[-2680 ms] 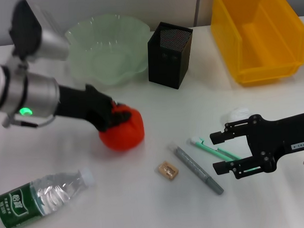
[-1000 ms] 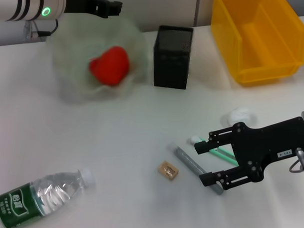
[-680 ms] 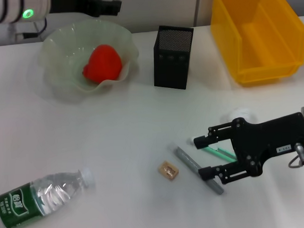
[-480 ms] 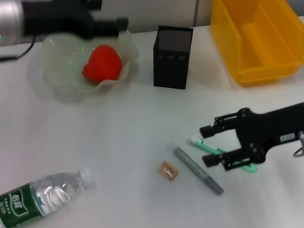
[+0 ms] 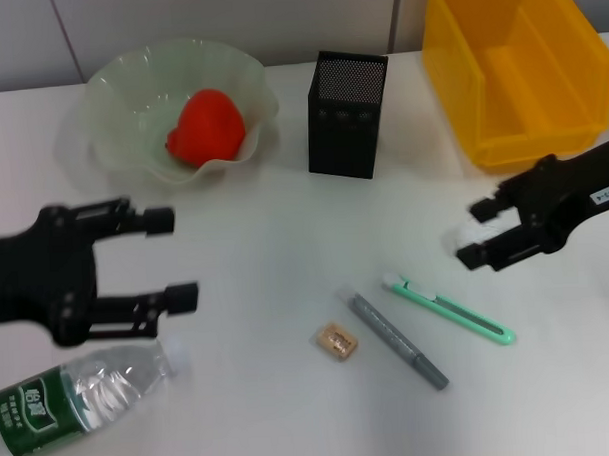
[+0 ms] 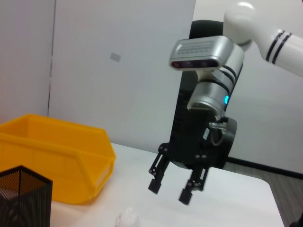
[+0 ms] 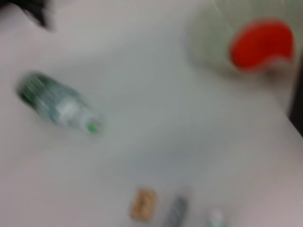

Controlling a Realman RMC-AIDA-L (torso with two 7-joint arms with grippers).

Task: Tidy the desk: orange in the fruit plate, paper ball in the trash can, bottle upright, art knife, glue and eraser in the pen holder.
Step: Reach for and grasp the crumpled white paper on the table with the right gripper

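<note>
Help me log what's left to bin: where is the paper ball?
In the head view the paper ball lies on the table's right side, in front of the yellow bin, right at the open right gripper.

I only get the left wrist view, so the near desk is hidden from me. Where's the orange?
Observer: The orange is in the plate.
Operator: And the bottle?
Observer: The bottle lies on its side at the near left corner, just below the open left gripper.
Operator: What about the stationery?
Observer: The knife, glue and eraser lie loose in front of the holder, none inside it.
</note>
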